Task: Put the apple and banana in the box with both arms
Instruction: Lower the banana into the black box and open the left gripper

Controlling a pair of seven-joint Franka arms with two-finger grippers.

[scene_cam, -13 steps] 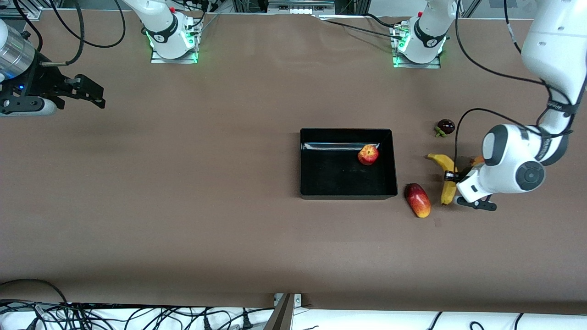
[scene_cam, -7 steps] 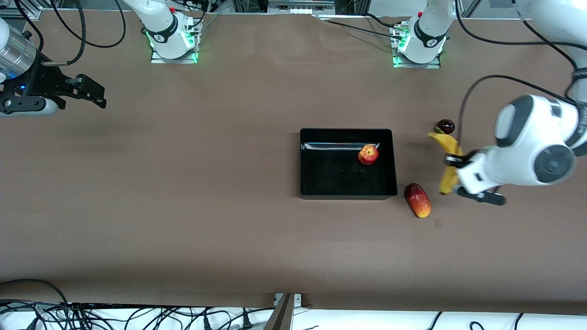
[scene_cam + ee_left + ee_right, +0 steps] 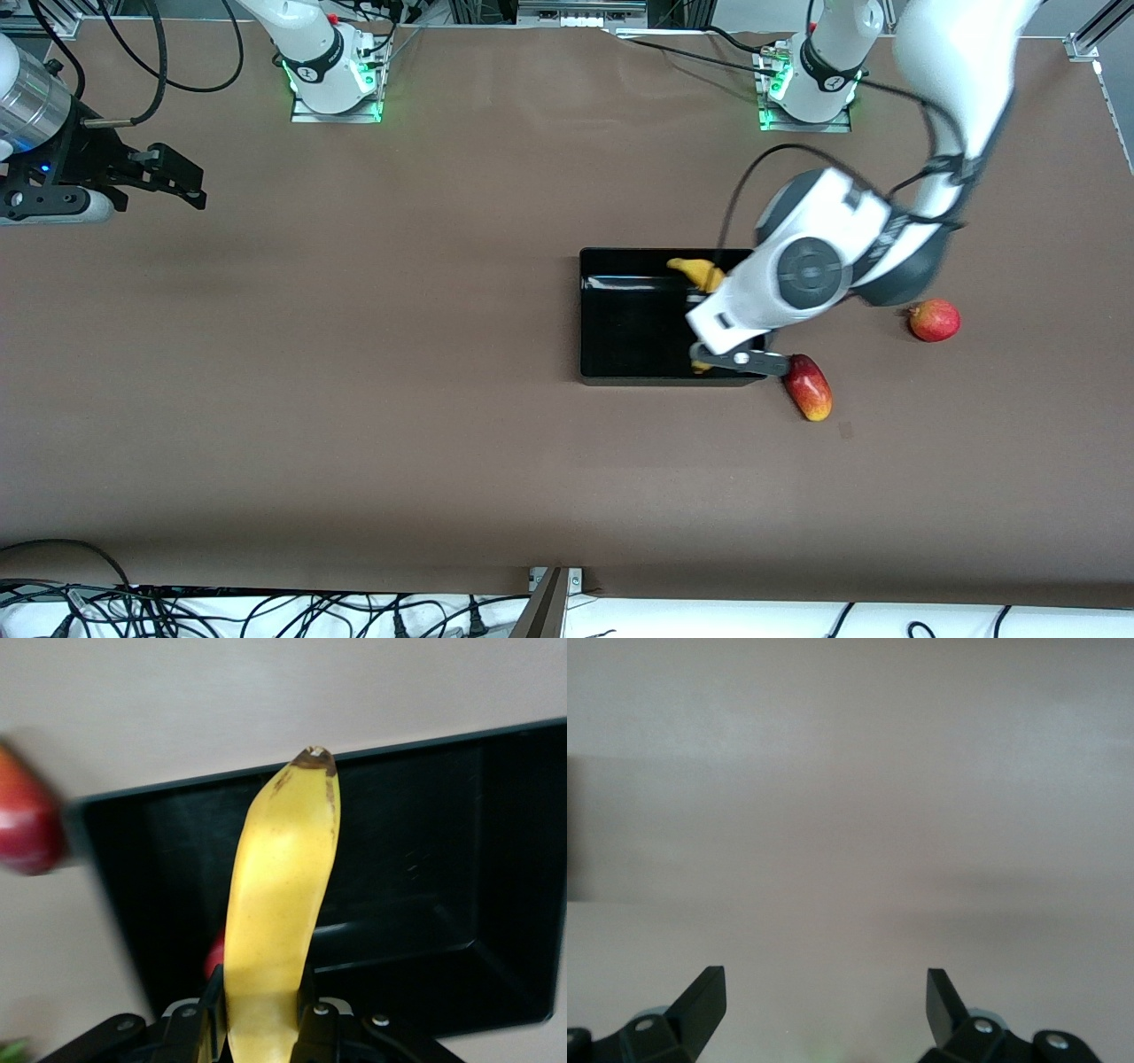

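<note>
So here's where we're at. The left gripper hangs over the box, over its end toward the left arm. Its fingers are pinching the banana from both sides, near the middle of its length, and an end sticks out on each side. In the front view we only see the banana's ends poking out from under the white wrist, at roughly 12 and 6 o'clock of it.

The apple is mostly hidden. A sliver of red shows beside the banana down in the box, and we reckon that's it.

The right gripper waits with its fingers spread wide and nothing between them. It's over the table at the right arm's end, about 10 o'clock from the box.

Handling-wise, we'd say the banana is light but long and curved, with a smooth, slippery-looking skin. A grip far off the middle could let it swing or twist. Nearer the middle of the curve, as now, is steadier, and the squeeze should be gentle since a banana bruises easily. It only needs lowering until it's close to the floor of the box, then letting go.

Two extras to leave alone: a mango-like fruit at 4 o'clock of the box, just beside its corner, and a red round fruit at 3 o'clock, well apart.
</note>
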